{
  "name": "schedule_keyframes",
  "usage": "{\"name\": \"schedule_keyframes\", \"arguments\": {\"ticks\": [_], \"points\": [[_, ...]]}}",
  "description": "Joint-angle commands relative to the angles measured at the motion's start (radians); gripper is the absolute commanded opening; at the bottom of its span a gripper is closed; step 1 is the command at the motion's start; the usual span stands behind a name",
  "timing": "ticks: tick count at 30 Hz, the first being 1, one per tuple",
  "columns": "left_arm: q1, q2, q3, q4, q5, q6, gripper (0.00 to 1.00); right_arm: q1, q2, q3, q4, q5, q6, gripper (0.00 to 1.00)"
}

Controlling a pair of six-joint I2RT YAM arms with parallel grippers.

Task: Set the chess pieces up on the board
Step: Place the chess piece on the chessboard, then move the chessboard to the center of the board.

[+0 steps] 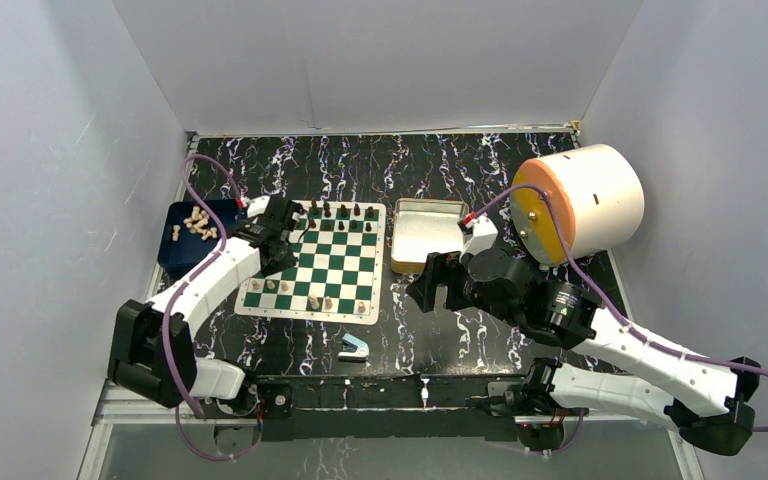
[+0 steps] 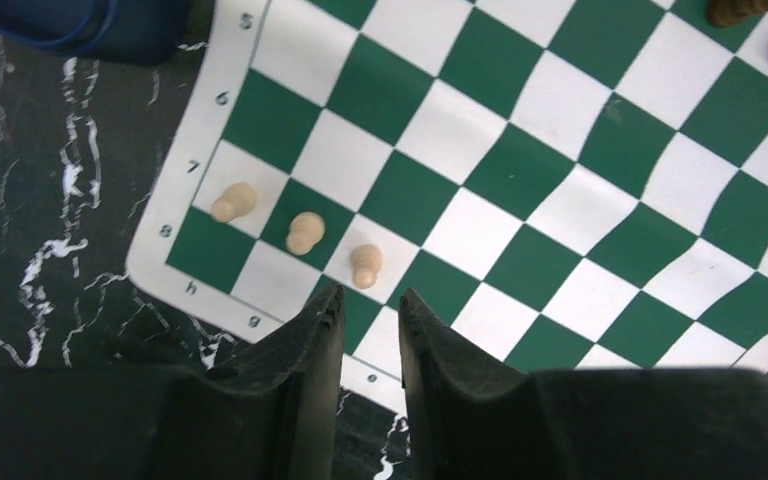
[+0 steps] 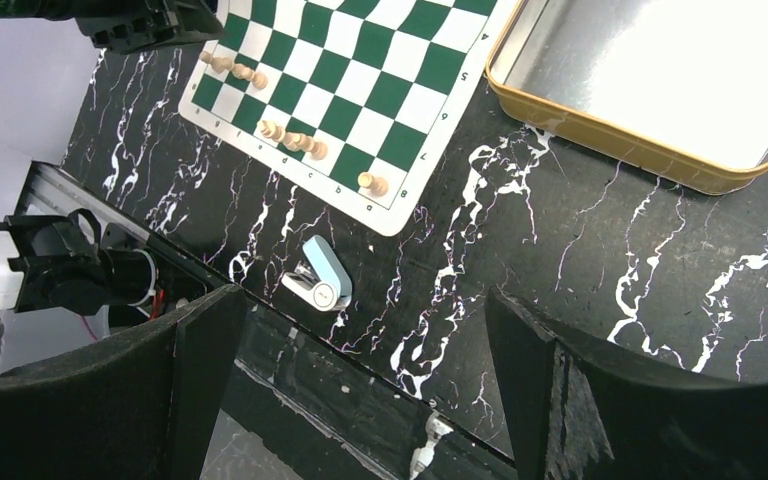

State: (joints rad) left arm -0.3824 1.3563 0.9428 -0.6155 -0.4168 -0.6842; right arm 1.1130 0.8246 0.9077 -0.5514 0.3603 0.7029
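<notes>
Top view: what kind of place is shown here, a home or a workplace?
Probably a robot test booth in a lab, not a home. Plain white walls close in a table, two arms are bolted at its near edge, and the board looks like a practice prop.

The board is a square mat with green and white squares and a cream border. It lies on the left part of the dark marbled table and is a little wavy, not fully flat. Along its far edge several dark brown pieces stand in two rows. Near the near left corner three pale beige pieces stand on neighbouring squares of one row. A few more pale ones stand on the nearest row, and a single one is further right. Other pale pieces lie in a loose heap in the dark blue tray, just beside the board's far left corner.
</notes>
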Motion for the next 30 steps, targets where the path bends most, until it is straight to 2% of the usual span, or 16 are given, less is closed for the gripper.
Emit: {"name": "schedule_keyframes", "arguments": {"ticks": [1,5,10,14,23,30], "points": [[0.017,-0.099,0.001,-0.093,-0.088,-0.129,0.23,-0.002,-0.031,0.022,0.034,0.006,-0.005,0.99],[0.091,-0.186,-0.032,-0.114,-0.105,-0.196,0.09,-0.003,-0.052,0.007,0.019,0.004,0.01,0.99],[0.292,-0.234,-0.089,-0.11,-0.024,-0.168,0.0,-0.002,-0.081,-0.007,0.013,0.014,0.021,0.99],[0.415,-0.225,-0.104,-0.082,0.038,-0.128,0.0,-0.002,-0.075,0.002,0.017,0.017,0.024,0.99],[0.475,-0.154,-0.207,0.062,0.14,-0.206,0.0,-0.002,-0.065,-0.005,0.028,0.013,0.027,0.99],[0.482,-0.098,-0.276,0.121,0.131,-0.224,0.0,-0.002,-0.06,-0.012,0.045,0.025,0.019,0.99]]}}
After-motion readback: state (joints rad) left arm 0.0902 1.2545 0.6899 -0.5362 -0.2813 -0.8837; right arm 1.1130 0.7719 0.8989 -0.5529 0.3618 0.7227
